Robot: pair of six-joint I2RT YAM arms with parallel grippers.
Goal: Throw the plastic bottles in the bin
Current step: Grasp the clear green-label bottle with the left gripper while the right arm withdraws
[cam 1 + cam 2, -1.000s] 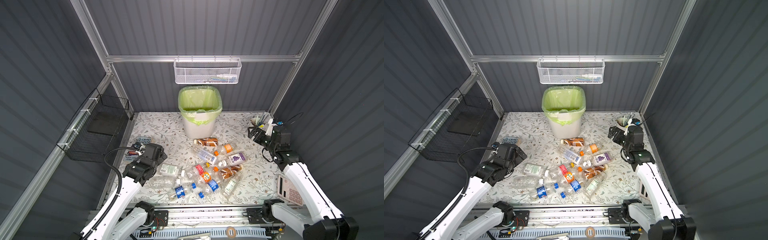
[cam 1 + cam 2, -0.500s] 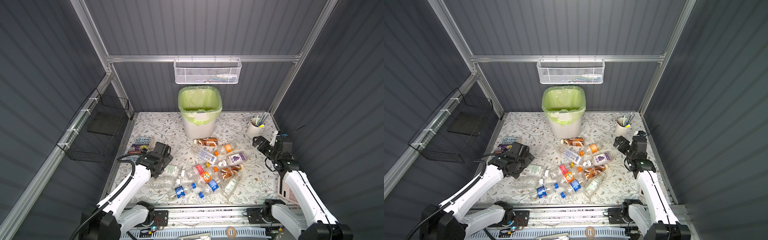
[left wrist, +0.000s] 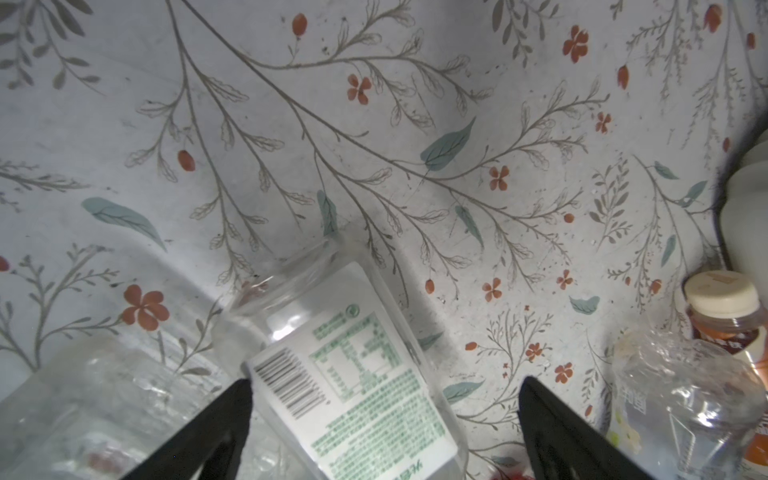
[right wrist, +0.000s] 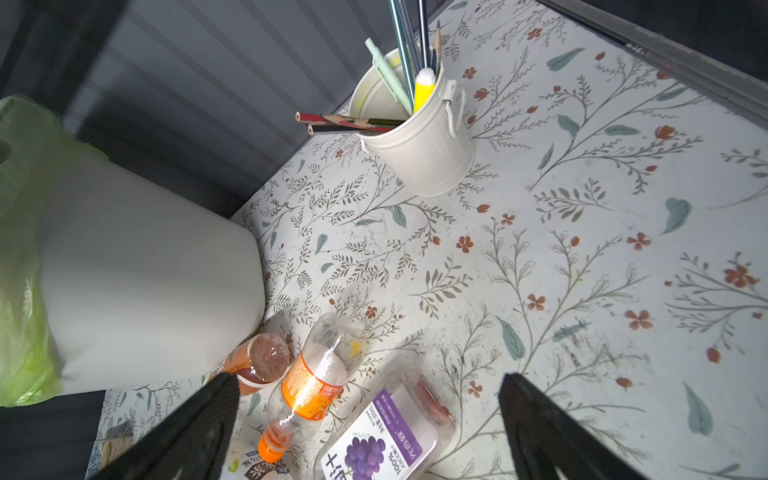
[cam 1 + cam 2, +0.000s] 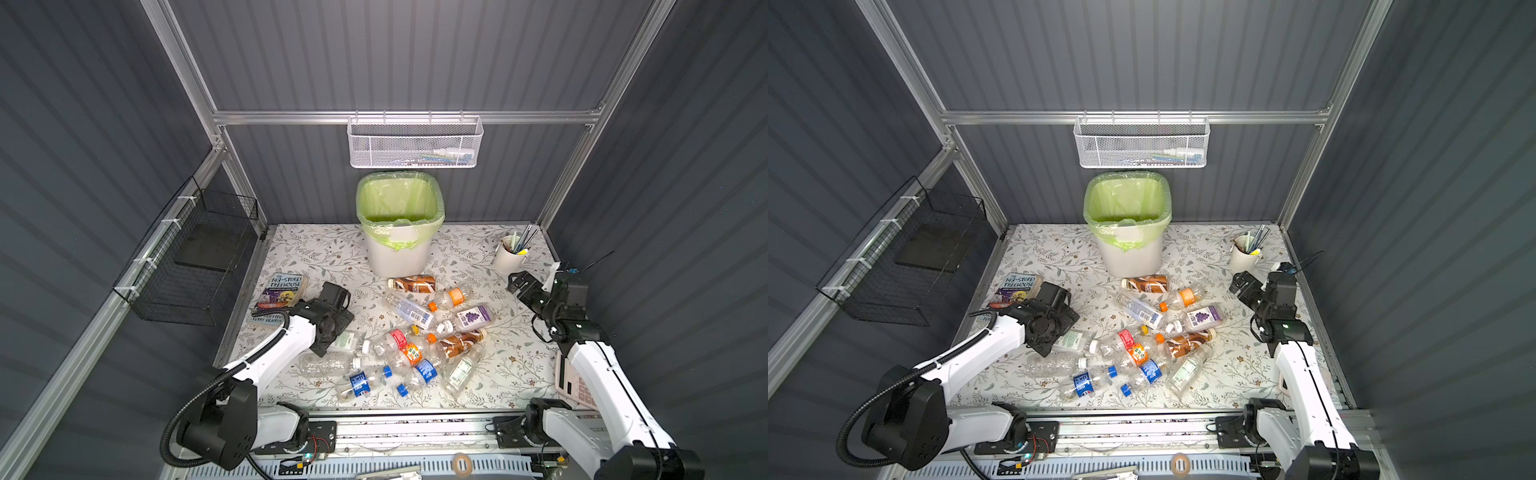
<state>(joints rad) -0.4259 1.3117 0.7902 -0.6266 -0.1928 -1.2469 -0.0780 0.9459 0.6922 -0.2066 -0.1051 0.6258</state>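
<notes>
Soft, even light is falling from above onto the flowered table (image 5: 478,266), making it bright, while the ribbed walls (image 5: 83,124) are sitting dim. Short, faint shadows are lying beside the bottles (image 5: 409,312). In both top views the metal posts (image 5: 183,62) near the edges are slanting. In the left wrist view a white glint is shining on the clear bottle (image 3: 345,365), and a second bottle (image 3: 95,395) near the lens is blurring. In the right wrist view the bin (image 4: 137,270) is looking soft.

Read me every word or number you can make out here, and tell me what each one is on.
"143-STOREY TREEHOUSE": on the book cover.
"TERRY DENTON": same book, lower edge.
"100%": on the grape-label bottle.
Green-printed bottle: print too small to read.
Blue-label bottle and the remaining labels: too blurred.
</notes>
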